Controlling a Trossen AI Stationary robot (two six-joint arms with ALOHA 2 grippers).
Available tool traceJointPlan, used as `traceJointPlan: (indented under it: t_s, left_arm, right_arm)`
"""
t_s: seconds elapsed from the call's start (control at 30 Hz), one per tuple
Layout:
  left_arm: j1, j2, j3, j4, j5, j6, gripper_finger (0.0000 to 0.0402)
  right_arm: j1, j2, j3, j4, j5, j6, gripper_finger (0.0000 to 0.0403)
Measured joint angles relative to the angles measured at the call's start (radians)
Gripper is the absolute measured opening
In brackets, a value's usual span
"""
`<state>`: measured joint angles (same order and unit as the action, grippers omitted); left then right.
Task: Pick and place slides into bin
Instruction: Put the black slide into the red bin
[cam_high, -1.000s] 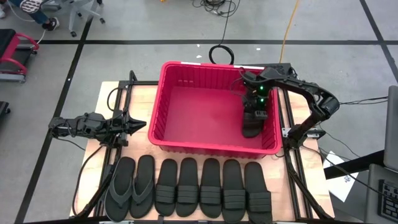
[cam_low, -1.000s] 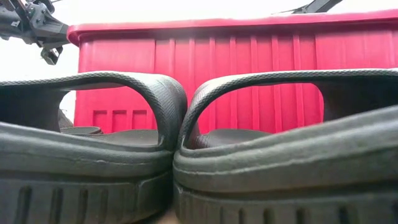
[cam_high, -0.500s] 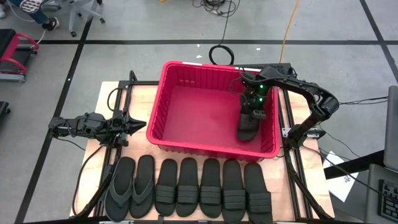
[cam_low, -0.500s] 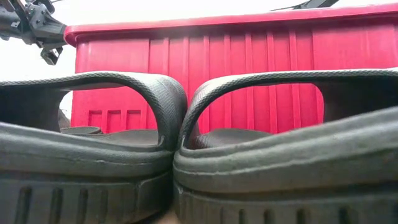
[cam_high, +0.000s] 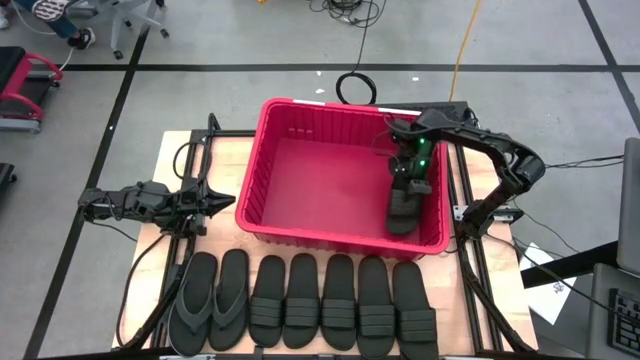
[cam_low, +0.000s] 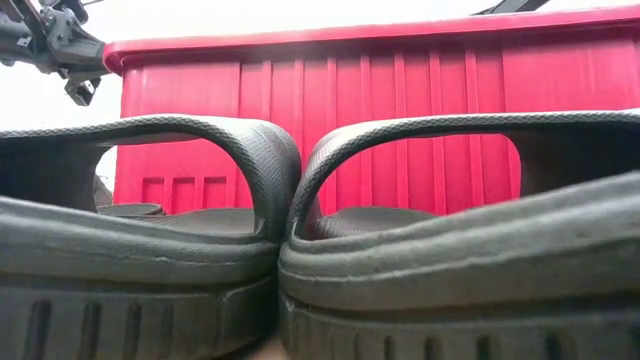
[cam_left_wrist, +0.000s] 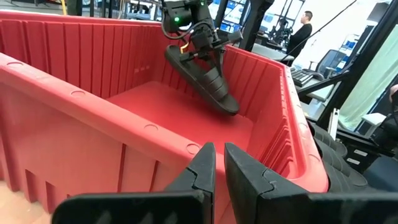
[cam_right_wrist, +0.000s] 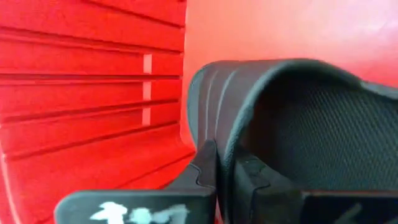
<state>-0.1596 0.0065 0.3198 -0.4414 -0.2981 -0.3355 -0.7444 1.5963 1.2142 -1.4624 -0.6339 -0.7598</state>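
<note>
I see my right gripper (cam_high: 409, 180) clamped on a slide (cam_high: 404, 207) inside the bin (cam_high: 300, 235), at three o'clock; left gripper (cam_high: 222, 202) closed, empty; no legible writing.

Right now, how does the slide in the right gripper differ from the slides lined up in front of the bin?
The held slide hangs inside the bin, tilted steeply, toe down, near the bin's right wall; the row slides lie flat on the table outside it. The right gripper is shut on the held slide's band; nothing touches the row. Both are black with a broad ribbed band.
</note>
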Motion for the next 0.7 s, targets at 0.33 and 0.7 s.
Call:
traceJointPlan:
  t_s: [0.33,0.7]
  left_arm:
    - [0.000,0.000,0.000,-0.003,0.000,0.014,0.0031]
    - [0.000,0.000,0.000,-0.003,0.000,-0.007,0.0031]
  right_arm:
    - [0.000,0.000,-0.141,0.203,0.042,0.013,0.0003]
    - [-0.008,-0.001,-0.174,0.322,0.205,0.078,0.0038]
